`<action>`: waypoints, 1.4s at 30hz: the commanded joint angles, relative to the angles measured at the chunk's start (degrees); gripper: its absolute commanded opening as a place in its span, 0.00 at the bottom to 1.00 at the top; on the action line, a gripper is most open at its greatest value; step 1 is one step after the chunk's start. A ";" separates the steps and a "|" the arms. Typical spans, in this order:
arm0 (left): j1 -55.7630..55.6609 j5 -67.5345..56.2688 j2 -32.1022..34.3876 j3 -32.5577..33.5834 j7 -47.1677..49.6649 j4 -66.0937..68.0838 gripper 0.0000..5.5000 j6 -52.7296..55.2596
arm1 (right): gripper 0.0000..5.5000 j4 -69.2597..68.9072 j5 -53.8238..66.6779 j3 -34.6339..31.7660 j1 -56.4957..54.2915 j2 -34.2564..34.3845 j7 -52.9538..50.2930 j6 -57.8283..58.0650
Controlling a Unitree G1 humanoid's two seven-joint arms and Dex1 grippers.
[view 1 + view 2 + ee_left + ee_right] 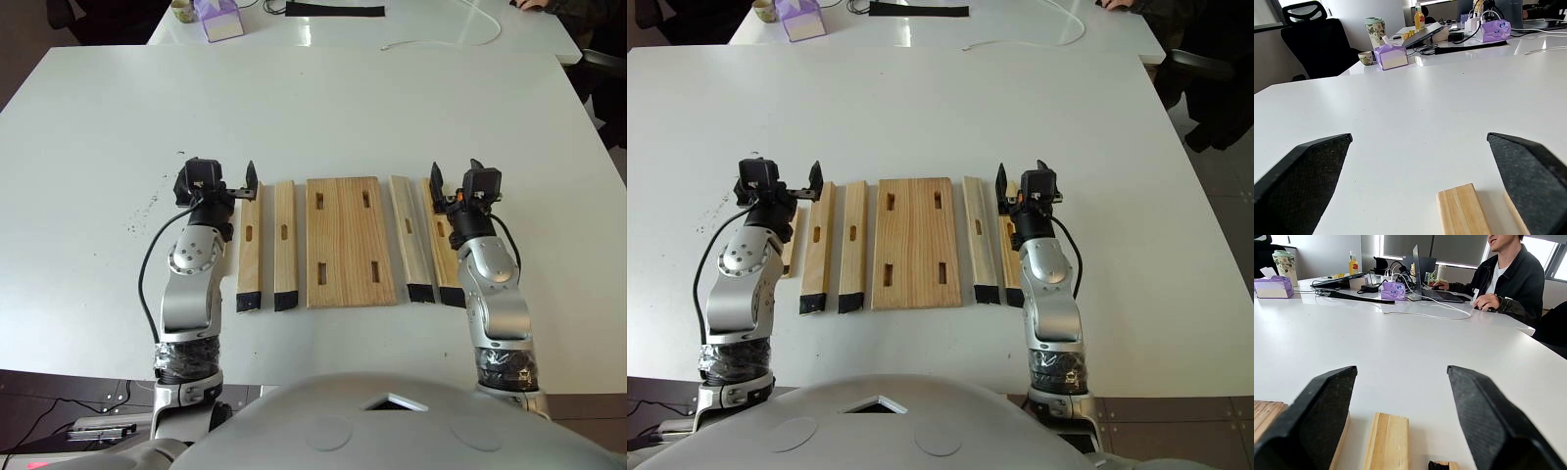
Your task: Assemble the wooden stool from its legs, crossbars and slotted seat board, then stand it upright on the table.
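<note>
Stool still in parts, all lying flat on the table [323,108]. Seat board [343,242] is in the middle, four slots facing up. Left of it are inner left bar [285,245] and outer left bar [250,245]; right of it, inner right bar [409,240] and outer right bar [446,257]. All lie parallel to the board, just beside one another, each slotted, black caps at my near ends. A third bar [789,240] shows beside my left forearm, mostly hidden.

Left hand [1419,142] is spread wide with nothing in it, low over the far ends of the left-side bars; one bar end sits between its fingers [1303,181] in the wrist view. Right hand [457,181] is part open and empty, straddling the far end of outer right bar.

Purple tissue box [217,18] is on the next table.
</note>
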 commanded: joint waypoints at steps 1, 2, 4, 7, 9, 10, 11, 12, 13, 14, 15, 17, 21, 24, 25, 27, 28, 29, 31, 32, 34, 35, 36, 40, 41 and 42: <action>0.86 -1.01 0.47 -0.23 -1.16 -1.62 0.93 1.78 | 0.62 -1.44 -0.33 0.30 0.76 0.27 -0.33 1.10; 0.93 -1.18 0.62 -0.15 -1.49 -1.95 0.93 2.11 | 0.62 -1.66 -0.37 0.32 0.97 0.32 -0.43 1.19; 0.94 -1.36 0.88 -0.05 -2.04 -2.41 0.93 2.72 | 0.62 -1.99 -0.44 0.46 1.37 0.49 -0.63 1.31; 1.03 -1.39 1.22 -0.04 -2.34 -2.95 0.93 3.56 | 0.62 -2.61 -0.60 0.79 2.20 0.84 -0.91 1.44; 1.29 -1.35 1.31 -0.01 -2.44 -3.35 0.93 3.81 | 0.62 -3.01 -0.65 0.91 2.55 1.01 -1.02 1.59; 1.49 -1.59 1.22 -0.02 -2.66 -3.57 0.93 3.65 | 0.62 -3.10 -0.63 0.91 2.60 1.02 -1.04 1.66; 1.67 -1.66 1.19 -0.10 -2.75 -3.83 0.93 3.61 | 0.62 -3.16 -0.59 0.91 2.62 1.03 -1.04 1.73; 1.81 -1.74 1.19 -0.13 -2.81 -4.06 0.90 3.63 | 0.61 -3.30 -0.57 0.92 2.69 1.03 -1.07 1.81; 2.04 -2.09 1.10 -0.01 -2.97 -4.37 0.89 3.43 | 0.61 -3.35 -0.57 0.91 2.73 1.01 -1.09 1.85; 2.20 -2.23 1.07 0.07 -3.03 -4.57 0.87 3.41 | 0.61 -3.37 -0.60 0.92 2.76 1.00 -1.13 1.87; 2.29 -2.31 1.19 0.11 -3.09 -4.70 0.85 3.79 | 0.61 -3.39 -0.64 0.90 2.78 1.00 -1.19 1.89; 2.50 -2.29 1.63 0.19 -3.18 -5.06 0.82 3.90 | 0.61 -3.52 -0.74 0.92 2.86 1.02 -1.31 1.97; 3.61 -2.72 3.62 0.86 -4.54 -6.83 0.82 7.00 | 0.61 -4.45 -1.00 0.94 3.89 1.15 -1.78 2.12; 7.22 -6.48 8.20 4.58 -8.48 -14.44 0.82 17.31 | 0.61 -6.50 -1.33 0.43 5.99 1.64 -2.71 2.27; 8.42 -7.97 10.06 6.08 -9.89 -17.28 0.82 21.65 | 0.61 -7.23 -1.50 0.23 7.09 2.04 -3.30 2.20; 10.45 -11.29 13.58 8.79 -12.63 -22.35 0.82 30.48 | 0.61 -8.64 -1.96 0.27 9.62 3.23 -4.78 1.94; 11.29 -12.29 15.41 9.44 -13.79 -24.31 0.82 33.62 | 0.61 -9.37 -2.22 0.52 10.85 3.85 -5.48 1.82; 11.92 -13.49 16.88 10.24 -14.85 -26.11 0.82 36.78 | 0.61 -10.14 -2.44 0.89 12.10 4.56 -6.19 1.68; 12.94 -15.18 19.55 10.98 -16.72 -28.18 0.82 41.04 | 0.61 -11.46 -3.06 1.86 14.48 5.98 -7.57 1.31; 13.30 -15.87 20.32 11.25 -17.13 -28.42 0.82 42.87 | 0.61 -11.84 -3.34 2.26 15.30 6.51 -8.10 1.15; 13.97 -16.14 21.49 10.89 -17.45 -27.51 0.82 44.41 | 0.61 -12.17 -3.71 2.68 16.06 6.98 -8.72 1.07; 13.60 -16.66 21.17 11.01 -17.18 -26.90 0.82 46.31 | 0.61 -12.30 -3.78 2.65 16.09 7.02 -8.78 1.18; 12.91 -17.12 20.15 11.43 -16.56 -26.11 0.82 48.10 | 0.61 -12.38 -3.84 2.52 16.04 6.92 -8.70 1.24; 12.63 -17.03 17.54 12.08 -14.10 -25.06 0.82 50.36 | 0.61 -12.79 -3.38 0.93 14.95 5.73 -7.60 2.19; 12.71 -17.27 16.76 11.85 -13.62 -25.30 0.82 51.35 | 0.61 -12.82 -3.27 0.68 14.74 5.51 -7.41 2.33; 12.83 -17.33 16.24 11.02 -13.16 -25.57 0.82 52.11 | 0.61 -12.72 -3.24 0.58 14.55 5.36 -7.30 2.39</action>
